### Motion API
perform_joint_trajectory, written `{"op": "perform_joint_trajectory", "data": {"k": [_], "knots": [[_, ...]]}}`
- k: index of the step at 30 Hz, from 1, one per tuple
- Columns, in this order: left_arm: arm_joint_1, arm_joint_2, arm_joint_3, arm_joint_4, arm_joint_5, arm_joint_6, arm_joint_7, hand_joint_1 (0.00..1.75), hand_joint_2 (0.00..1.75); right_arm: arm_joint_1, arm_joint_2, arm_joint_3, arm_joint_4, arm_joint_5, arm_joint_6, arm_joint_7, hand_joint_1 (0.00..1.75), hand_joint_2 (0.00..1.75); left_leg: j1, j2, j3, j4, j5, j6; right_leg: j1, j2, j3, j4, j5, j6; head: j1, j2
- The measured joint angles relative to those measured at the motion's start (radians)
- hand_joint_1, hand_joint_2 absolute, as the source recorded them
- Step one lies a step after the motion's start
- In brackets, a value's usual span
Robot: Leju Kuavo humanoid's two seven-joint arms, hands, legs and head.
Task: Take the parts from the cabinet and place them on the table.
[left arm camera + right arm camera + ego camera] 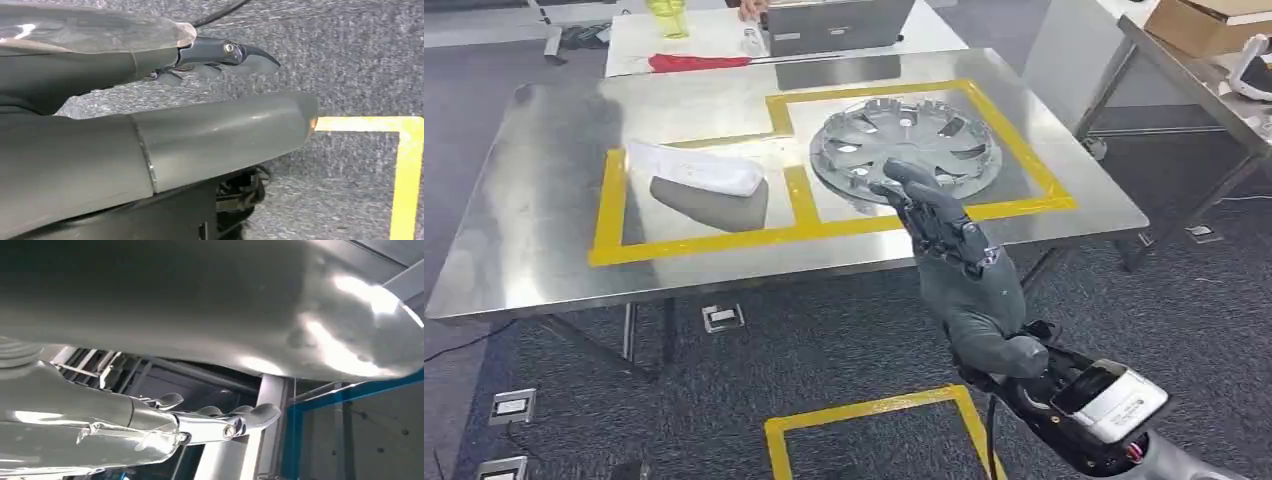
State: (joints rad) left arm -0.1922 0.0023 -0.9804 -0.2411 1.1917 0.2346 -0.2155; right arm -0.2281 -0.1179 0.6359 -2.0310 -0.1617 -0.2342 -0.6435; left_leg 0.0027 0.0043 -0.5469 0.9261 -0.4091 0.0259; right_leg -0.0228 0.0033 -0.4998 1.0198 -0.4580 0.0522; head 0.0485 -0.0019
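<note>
Hovering with fingers apart and empty, my right robot hand [954, 255] could nudge the silver plastic hubcap [906, 147] off its taped spot at frame centre.

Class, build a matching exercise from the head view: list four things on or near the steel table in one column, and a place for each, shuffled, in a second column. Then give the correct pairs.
Things
1. hubcap
2. grey and white part
3. red cloth
4. right hand

Places
A. left yellow-taped box on the table
B. raised in front of the table's near edge, holding nothing
C. white table behind the steel one
D. right yellow-taped box on the table

Pairs: 1-D, 2-A, 3-C, 4-B
</note>
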Motion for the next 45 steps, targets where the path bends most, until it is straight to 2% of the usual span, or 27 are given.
{"op": "perform_joint_trajectory", "data": {"k": [1,4,5,7,9,10,11,13,15,16,20,21,22,24,25,26,28,30,31,32,35,36,39,40,41,43,45], "knots": [[0.0,0.0,0.0,0.0,0.001,0.002,-0.002,0.0,0.0,-0.002,0.0,0.0,0.0,0.0,0.001,0.0,0.0,0.0,-0.005,0.0,-0.012,0.004,0.002,-0.004,0.007,0.001,0.045,-0.075,-0.02,-0.003,0.007,0.0],[0.003,0.001,0.0,0.0,0.003,0.003,-0.003,0.0,0.0,0.002,0.0,0.0,0.0,0.0,0.001,0.0,0.0,0.0,-0.001,0.001,-0.023,0.004,0.027,-0.024,0.013,0.003,0.033,-0.09,-0.017,-0.018,-0.002,0.0],[0.005,0.002,0.0,0.0,0.003,0.003,-0.003,0.0,0.0,0.003,0.0,0.0,0.0,0.0,0.001,0.0,0.0,0.0,-0.004,0.001,-0.031,0.005,0.029,-0.033,0.004,0.001,0.029,-0.1,-0.005,-0.031,-0.006,0.0],[0.006,0.002,0.0,0.0,0.005,0.003,-0.005,0.0,0.0,0.002,0.0,0.0,0.0,-0.001,0.002,0.0,0.0,0.0,0.001,0.0,-0.058,0.069,-0.05,-0.039,0.004,-0.004,0.012,-0.102,0.008,-0.047,-0.018,0.0],[0.008,0.003,0.0,0.0,0.008,0.003,-0.008,0.0,0.0,0.006,0.0,0.0,0.001,-0.002,0.008,0.001,0.0,0.0,0.003,0.0,-0.12,0.247,-0.161,-0.043,0.008,-0.009,-0.008,-0.101,0.023,-0.056,-0.032,0.0],[0.009,0.003,0.0,0.0,0.01,0.003,-0.009,0.0,0.0,0.007,0.0,0.0,0.002,-0.004,0.011,0.001,0.0,0.0,0.003,0.0,-0.14,0.314,-0.187,-0.045,0.008,-0.009,-0.019,-0.1,0.031,-0.056,-0.032,0.0],[0.01,0.003,0.0,0.0,0.01,0.003,-0.009,0.0,0.0,0.009,0.0,0.0,0.003,-0.004,0.012,0.002,0.0,0.0,0.003,0.0,-0.142,0.344,-0.186,-0.045,0.009,-0.009,-0.03,-0.098,0.037,-0.056,-0.033,0.0],[0.011,0.005,0.0,0.0,0.01,0.002,-0.01,0.0,0.0,0.014,0.0,0.0,0.003,-0.004,0.013,0.003,0.0,0.0,0.003,0.0,-0.079,0.266,-0.121,-0.04,0.009,-0.008,-0.048,-0.093,0.048,-0.054,-0.035,0.0],[0.009,0.008,0.0,0.0,0.01,0.002,-0.012,0.0,0.0,0.014,0.0,0.0,0.003,-0.004,0.013,0.003,0.0,0.0,0.002,-0.002,0.041,0.074,-0.055,-0.027,0.009,-0.006,-0.058,-0.09,0.058,-0.048,-0.037,0.0],[0.007,0.011,0.0,0.0,0.01,0.002,-0.012,0.0,0.0,0.014,0.0,0.0,0.003,-0.004,0.013,0.003,0.0,0.0,-0.003,-0.003,0.078,0.009,-0.065,-0.018,0.011,-0.006,-0.065,-0.089,0.062,-0.044,-0.037,0.0],[0.008,0.013,0.0,0.0,0.01,0.003,-0.015,0.0,0.0,0.015,0.0,-0.001,0.003,-0.004,0.013,0.003,0.0,0.0,-0.009,-0.004,0.07,-0.019,-0.046,-0.004,0.01,-0.007,-0.072,-0.099,0.094,-0.018,-0.035,0.0],[0.007,0.013,0.0,0.0,0.01,0.002,-0.015,0.0,0.0,0.015,0.0,-0.002,0.003,-0.004,0.013,0.002,0.0,0.0,0.001,0.002,0.066,-0.028,-0.034,0.002,0.009,-0.005,-0.081,-0.092,0.074,-0.015,-0.037,0.0],[0.005,0.013,0.0,0.0,0.01,0.002,-0.016,0.0,0.0,0.015,0.0,-0.002,0.003,-0.004,0.013,0.003,0.0,0.0,-0.001,0.002,0.057,-0.027,-0.026,0.008,0.008,-0.004,-0.095,-0.057,0.028,-0.011,-0.03,0.0],[0.005,0.012,0.0,0.0,0.01,0.002,-0.016,0.0,0.0,0.018,-0.002,-0.002,0.003,-0.004,0.013,0.003,0.0,0.0,-0.002,0.004,0.039,-0.023,-0.015,0.015,0.006,-0.004,-0.145,0.108,-0.09,-0.005,-0.018,0.0],[0.005,0.012,0.0,0.0,0.01,0.002,-0.016,0.0,0.0,0.019,-0.002,-0.003,0.003,-0.004,0.014,0.003,0.0,0.0,-0.003,0.005,0.028,-0.021,-0.008,0.016,0.006,-0.004,-0.167,0.193,-0.129,-0.001,-0.015,0.0],[0.005,0.012,0.0,0.0,0.01,0.002,-0.016,0.0,0.0,0.021,-0.003,-0.003,0.003,-0.004,0.016,0.003,0.0,0.0,-0.004,0.005,0.015,-0.016,-0.001,0.015,0.005,-0.004,-0.172,0.247,-0.137,0.002,-0.012,0.0],[0.005,0.012,0.0,0.0,0.011,0.002,-0.016,0.0,0.0,0.025,-0.003,-0.004,0.003,-0.004,0.021,0.003,0.0,0.0,-0.004,0.005,-0.007,-0.007,0.01,0.011,0.003,-0.004,-0.12,0.206,-0.083,0.002,-0.007,0.0],[0.005,0.013,0.0,0.0,0.013,0.002,-0.016,0.0,0.0,0.024,-0.003,-0.005,0.003,-0.004,0.024,0.003,0.0,0.0,-0.003,0.003,-0.027,0.007,0.018,0.004,0.003,-0.004,-0.006,0.039,-0.017,-0.002,0.0,0.0],[0.004,0.013,0.0,0.0,0.013,0.002,-0.016,0.0,0.0,0.024,-0.003,-0.008,0.003,-0.004,0.024,0.003,0.0,0.0,-0.004,0.003,-0.034,0.013,0.022,-0.002,0.003,-0.003,0.046,-0.05,-0.04,-0.005,0.004,0.0],[0.003,0.013,0.0,0.0,0.013,0.002,-0.016,0.0,0.0,0.024,-0.003,-0.009,0.002,-0.004,0.026,0.004,0.0,0.0,-0.009,0.003,-0.041,0.019,0.028,-0.007,0.009,0.0,0.068,-0.095,-0.044,-0.009,0.008,0.0],[0.004,0.012,0.0,0.0,0.01,0.002,-0.015,0.0,0.0,0.026,-0.003,-0.012,0.002,-0.004,0.031,0.005,0.0,0.0,-0.005,0.002,-0.048,0.016,0.053,-0.023,0.016,0.001,0.047,-0.081,-0.025,-0.025,-0.002,0.0],[0.005,0.013,0.0,0.0,0.01,0.002,-0.015,0.0,0.0,0.027,-0.003,-0.012,0.002,-0.004,0.032,0.005,0.0,0.0,-0.003,-0.002,-0.058,0.021,0.048,-0.029,0.004,-0.006,0.025,-0.091,-0.01,-0.035,-0.006,0.0],[0.006,0.011,0.0,0.0,0.009,0.002,-0.014,0.0,0.0,0.029,-0.003,-0.015,0.002,-0.004,0.039,0.006,0.0,0.0,0.002,-0.003,-0.113,0.185,-0.136,-0.039,0.009,-0.01,-0.01,-0.089,0.024,-0.054,-0.029,0.0],[0.006,0.01,0.0,0.0,0.009,0.002,-0.014,0.0,0.0,0.03,-0.003,-0.017,0.002,-0.004,0.043,0.006,0.0,0.0,0.003,-0.002,-0.128,0.264,-0.186,-0.041,0.011,-0.01,-0.027,-0.088,0.037,-0.054,-0.034,0.0],[0.005,0.01,0.0,0.0,0.01,0.002,-0.014,0.0,0.0,0.031,-0.003,-0.018,0.003,-0.004,0.045,0.006,0.0,0.0,0.003,-0.002,-0.133,0.326,-0.201,-0.042,0.013,-0.01,-0.046,-0.088,0.051,-0.054,-0.035,0.0],[0.005,0.01,0.0,0.0,0.01,0.002,-0.014,0.0,0.0,0.031,-0.003,-0.02,0.003,-0.004,0.051,0.006,0.0,0.0,0.002,-0.003,-0.095,0.33,-0.134,-0.038,0.014,-0.009,-0.081,-0.085,0.077,-0.052,-0.036,0.0],[0.004,0.01,0.0,0.0,0.01,0.002,-0.014,0.0,0.0,0.031,-0.003,-0.025,0.003,-0.004,0.052,0.007,0.0,0.0,0.001,-0.003,0.001,0.211,-0.064,-0.029,0.014,-0.008,-0.112,-0.082,0.099,-0.047,-0.037,0.0]]}}
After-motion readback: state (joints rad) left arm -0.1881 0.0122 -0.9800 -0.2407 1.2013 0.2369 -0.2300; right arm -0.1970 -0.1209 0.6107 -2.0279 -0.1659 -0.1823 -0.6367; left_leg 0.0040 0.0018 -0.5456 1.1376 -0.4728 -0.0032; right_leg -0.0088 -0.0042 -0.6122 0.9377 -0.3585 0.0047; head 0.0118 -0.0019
